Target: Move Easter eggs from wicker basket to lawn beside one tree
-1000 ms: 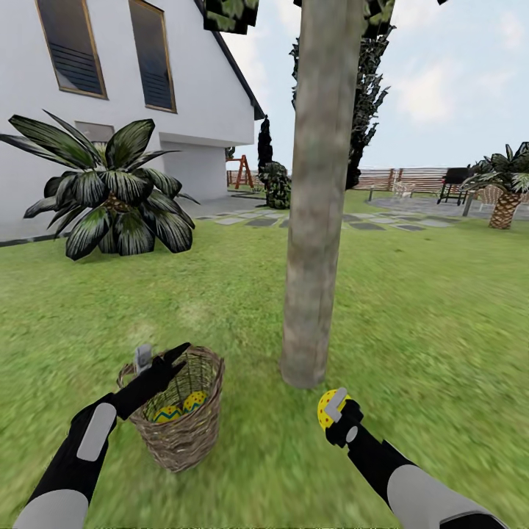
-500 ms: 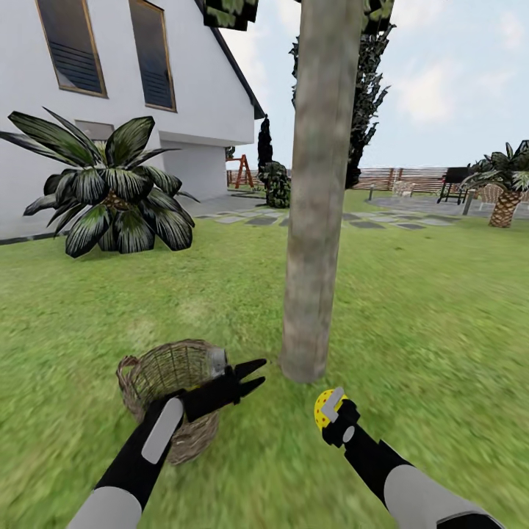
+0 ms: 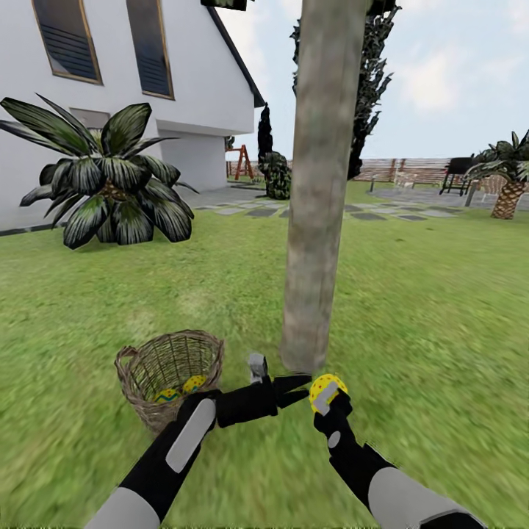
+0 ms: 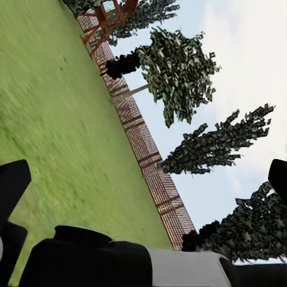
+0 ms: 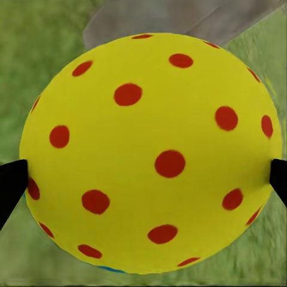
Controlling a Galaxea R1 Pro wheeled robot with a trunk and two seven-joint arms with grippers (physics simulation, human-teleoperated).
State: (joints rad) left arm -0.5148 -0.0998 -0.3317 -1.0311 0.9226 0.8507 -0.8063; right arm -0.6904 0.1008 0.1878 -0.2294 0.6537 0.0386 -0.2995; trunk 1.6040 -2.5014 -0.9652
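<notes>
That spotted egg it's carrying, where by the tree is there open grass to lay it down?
Bare lawn spreads wide on the right of the tree, out to the stone path. Grass also lies open beyond the wicker basket, toward the spiky plant. It is crowded at the trunk's foot: the left gripper, and the right gripper holding the egg, meet there.

Black arms point(image 3: 250, 402), grey panels — silver-grey upper sleeves, black jaws

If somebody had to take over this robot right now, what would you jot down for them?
Right gripper: shut on one Easter egg, low beside the tree.
Left gripper: open, holding nothing, reaching toward the trunk's foot.
Wicker basket: on the lawn near the tree, two eggs inside.
Done: one egg lifted out.
Left: set it down by the tree, then move the other two.
</notes>
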